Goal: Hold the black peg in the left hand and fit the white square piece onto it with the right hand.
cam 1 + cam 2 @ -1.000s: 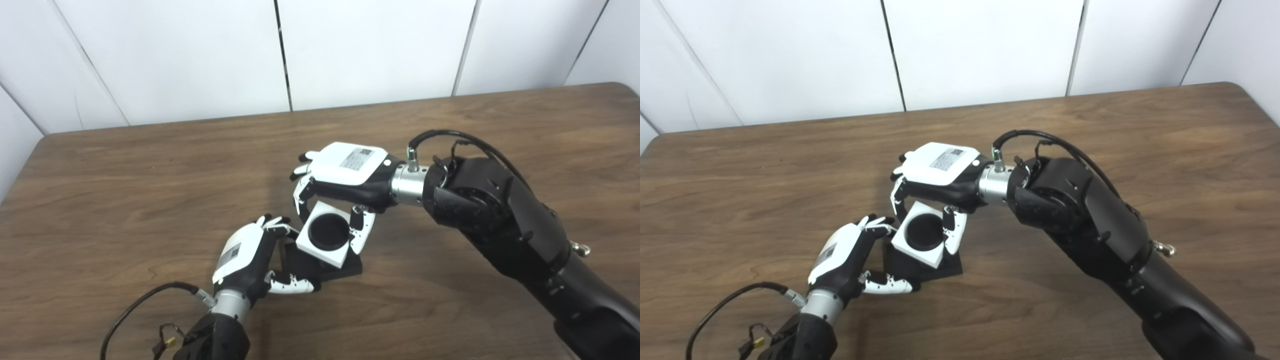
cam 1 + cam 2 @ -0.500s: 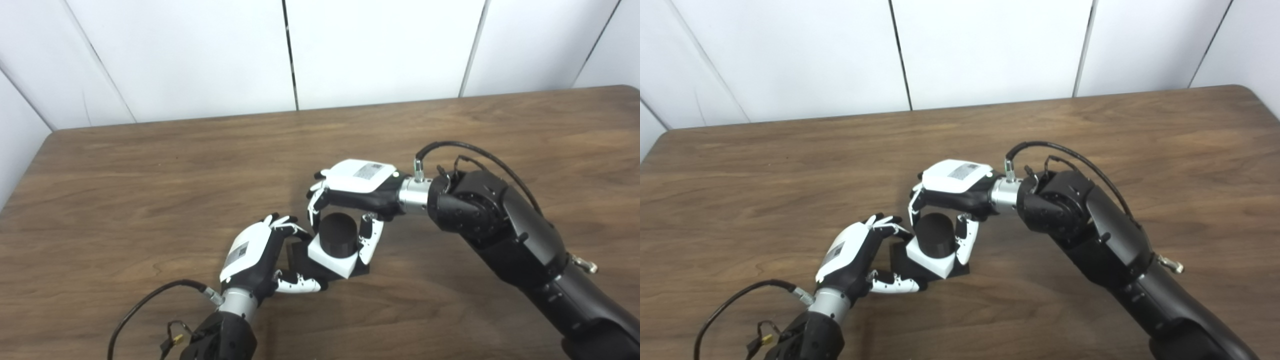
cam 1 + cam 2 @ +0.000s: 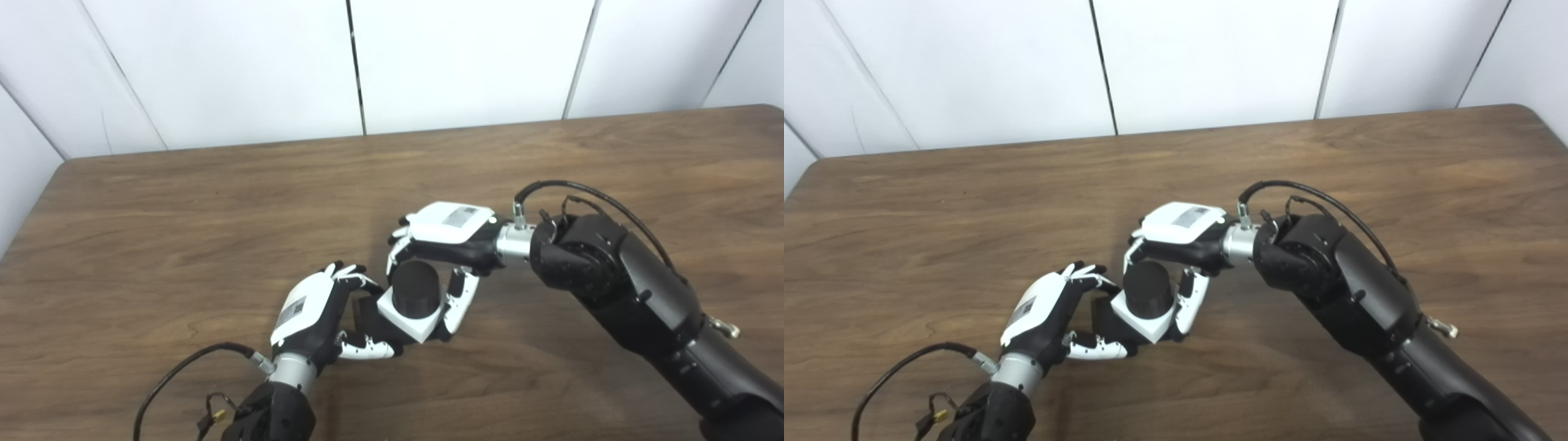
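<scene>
Your left hand (image 3: 309,312) sits low on the table (image 3: 184,202), fingers curled round the black base (image 3: 365,313) of the peg (image 3: 416,288): the upper fingers hook over its far edge and the thumb runs along its near side. That hand is gripping the base.

Your right hand (image 3: 450,236) reaches in from the right, palm down, above the peg. Its fingers come down on the far side of the white piece (image 3: 409,320) and its thumb (image 3: 460,295) on the side nearer the arm, and the hand is opening around the piece.

The piece is already round the peg. The black cylinder stands up through its hole, and the white square lies low on the shaft, tilted, with its near corner down towards you. Whether it rests flat on the base you cannot tell.

The left eye view shows the base as a dark block between your left fingers and the white piece, and a clearer gap under the right palm. The right eye view (image 3: 1145,288) shows more of the peg's side wall and more of the thumb's inner face (image 3: 1193,300); there the base shows too, as a dark block left of the white piece (image 3: 1145,323).
</scene>
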Robot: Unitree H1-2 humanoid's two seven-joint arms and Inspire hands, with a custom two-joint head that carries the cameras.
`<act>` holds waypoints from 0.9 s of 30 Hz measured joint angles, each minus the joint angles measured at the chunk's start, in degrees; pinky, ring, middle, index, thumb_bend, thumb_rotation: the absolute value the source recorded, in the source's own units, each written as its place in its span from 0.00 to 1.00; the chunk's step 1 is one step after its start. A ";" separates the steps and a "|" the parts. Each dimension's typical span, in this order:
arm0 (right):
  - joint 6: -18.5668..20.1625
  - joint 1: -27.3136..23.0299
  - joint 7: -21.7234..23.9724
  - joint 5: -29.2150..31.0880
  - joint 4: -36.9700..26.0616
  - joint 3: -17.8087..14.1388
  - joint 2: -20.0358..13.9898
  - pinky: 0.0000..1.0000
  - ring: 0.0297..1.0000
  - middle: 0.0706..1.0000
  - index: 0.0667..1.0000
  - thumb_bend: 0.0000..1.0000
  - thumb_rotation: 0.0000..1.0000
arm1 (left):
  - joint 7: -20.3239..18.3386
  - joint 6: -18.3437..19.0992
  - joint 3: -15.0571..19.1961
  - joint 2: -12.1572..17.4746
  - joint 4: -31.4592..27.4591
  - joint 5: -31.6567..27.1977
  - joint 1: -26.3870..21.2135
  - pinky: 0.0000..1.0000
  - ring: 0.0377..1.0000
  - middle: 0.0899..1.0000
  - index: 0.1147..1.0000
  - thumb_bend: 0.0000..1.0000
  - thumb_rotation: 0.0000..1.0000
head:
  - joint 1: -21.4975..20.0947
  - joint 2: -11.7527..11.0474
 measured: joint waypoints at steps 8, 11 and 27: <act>1.46 0.05 2.02 0.84 -0.24 -0.16 -0.01 1.00 0.95 0.82 0.70 1.00 0.37 | 0.00 0.00 -0.08 0.03 0.00 0.03 -0.02 1.00 1.00 0.88 0.42 0.50 0.07 | 0.18 0.09; 1.92 0.02 2.49 1.59 -1.02 -0.53 -0.01 1.00 0.95 0.84 0.71 1.00 0.36 | -0.01 0.00 -0.10 0.07 0.00 0.04 -0.02 1.00 1.00 0.87 0.42 0.50 0.07 | 0.26 0.18; 10.38 -3.48 8.53 2.21 -7.72 -1.05 -0.41 1.00 1.00 0.97 0.87 1.00 0.40 | -0.11 0.00 -0.02 0.10 0.04 -0.12 -0.31 1.00 0.99 0.87 0.56 0.62 0.15 | 0.44 -0.53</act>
